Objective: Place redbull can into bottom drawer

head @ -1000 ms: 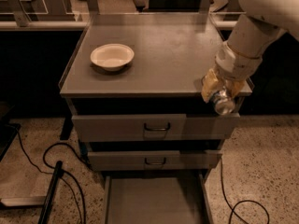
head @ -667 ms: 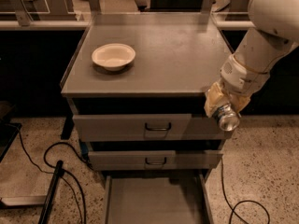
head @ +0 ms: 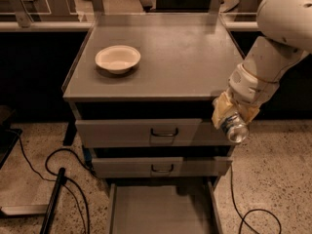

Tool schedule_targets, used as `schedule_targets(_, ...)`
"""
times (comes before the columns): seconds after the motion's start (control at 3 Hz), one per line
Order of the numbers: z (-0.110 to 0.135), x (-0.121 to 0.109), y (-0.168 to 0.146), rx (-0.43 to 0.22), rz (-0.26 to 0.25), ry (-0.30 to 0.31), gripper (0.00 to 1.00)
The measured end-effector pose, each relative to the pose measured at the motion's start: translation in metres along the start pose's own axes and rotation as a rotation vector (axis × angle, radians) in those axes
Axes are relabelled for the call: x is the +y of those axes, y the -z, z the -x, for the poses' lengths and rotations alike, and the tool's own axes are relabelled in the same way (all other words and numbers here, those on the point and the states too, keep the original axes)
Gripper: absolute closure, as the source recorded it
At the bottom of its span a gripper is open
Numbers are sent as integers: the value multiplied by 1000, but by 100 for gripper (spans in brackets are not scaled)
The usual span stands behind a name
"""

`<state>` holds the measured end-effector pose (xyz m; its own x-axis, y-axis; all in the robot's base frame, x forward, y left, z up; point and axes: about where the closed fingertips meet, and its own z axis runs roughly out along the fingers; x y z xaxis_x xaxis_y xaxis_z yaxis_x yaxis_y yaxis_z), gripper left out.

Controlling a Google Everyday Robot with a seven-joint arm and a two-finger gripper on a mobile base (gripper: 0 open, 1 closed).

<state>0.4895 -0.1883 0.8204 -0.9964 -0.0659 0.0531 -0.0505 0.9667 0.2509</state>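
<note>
Progress: redbull can (head: 235, 129) in hand beside the cabinet, not yet in the bottom drawer (head: 161, 209)

Grips the can firmly in the gripper (head: 229, 119), yellowish pads closed around the body, shiny round end tilted down and toward the camera. Hangs just off the front right corner of the cabinet top (head: 195, 57), about level with the top drawer (head: 141, 130). Stands well apart from the white bowl (head: 117, 58), over on the left part of the cabinet top.

Done, judging from the layout:
- Grasp secured, can off any surface and carried on the white arm (head: 273, 48).
- Bottom drawer pulled out, flat grey floor showing beneath the middle drawer (head: 156, 166); both upper drawers shut.

Left to do, as a judgement:
- Come down past both handled drawer fronts without clipping them.
- Shift leftward, since the can hangs above and to the right of the tray, near the line of its right wall.
- Set the can on the drawer floor and let go.

Looks roughly halfway: pickup behind, placement ahead. Nothing in the drawer yet, as far as the visible floor shows.
</note>
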Motion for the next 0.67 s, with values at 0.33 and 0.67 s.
schedule_targets(0.33, -22, -3, -37, 54, 60, -54, 100)
schedule_targets(0.67, -51, -9, -69, 120, 101, -96, 100)
